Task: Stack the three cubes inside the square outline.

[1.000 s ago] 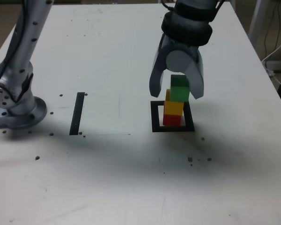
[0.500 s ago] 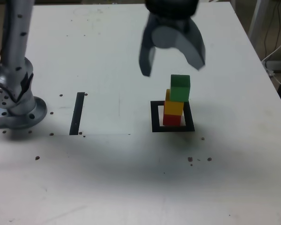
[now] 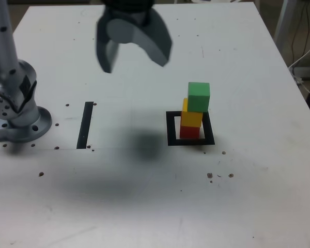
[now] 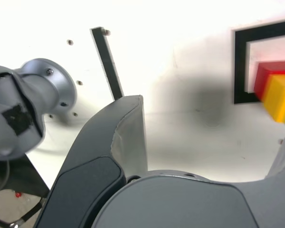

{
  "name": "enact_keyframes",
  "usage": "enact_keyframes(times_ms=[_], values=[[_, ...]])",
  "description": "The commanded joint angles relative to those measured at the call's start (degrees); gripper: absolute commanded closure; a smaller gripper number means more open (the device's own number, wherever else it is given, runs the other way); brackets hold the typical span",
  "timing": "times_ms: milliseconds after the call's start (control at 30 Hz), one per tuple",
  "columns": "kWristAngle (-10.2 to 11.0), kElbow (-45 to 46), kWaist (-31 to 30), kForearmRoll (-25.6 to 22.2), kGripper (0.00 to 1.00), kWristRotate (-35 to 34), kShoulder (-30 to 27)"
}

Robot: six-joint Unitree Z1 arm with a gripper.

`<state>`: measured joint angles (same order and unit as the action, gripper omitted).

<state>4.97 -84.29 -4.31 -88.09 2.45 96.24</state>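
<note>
Red-yellow-green stack [image 3: 192,112]: done, standing centre-right in the square outline [image 3: 171,129].
Left: nothing apparent.
Gripper [image 3: 133,47]: upper left, jaws wide, empty.

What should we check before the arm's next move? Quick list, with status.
1. Small red cube sits inside the flat black square outline: ok.
2. Yellow cube on the red one: ok.
3. Green cube on top: ok, but offset toward the exterior view's right.
4. Grey gripper open and holding nothing: ok.
5. Gripper clear of the stack: ok.
6. Stack stability: cannot tell.
</note>
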Motion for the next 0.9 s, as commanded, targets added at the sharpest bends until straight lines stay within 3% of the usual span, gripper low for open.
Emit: enact_keyframes(times_ms=[0,467,633,867], values=[[-0.30,9.75,0.62,2.52,0.00,-0.25,-3.21],[-4.11,35.72,1.35,21.60,0.00,-1.79,-8.44],[-5.06,40.43,2.10,25.38,0.00,-1.82,-8.49],[-5.38,41.61,2.38,26.64,0.00,-1.74,-8.50]])
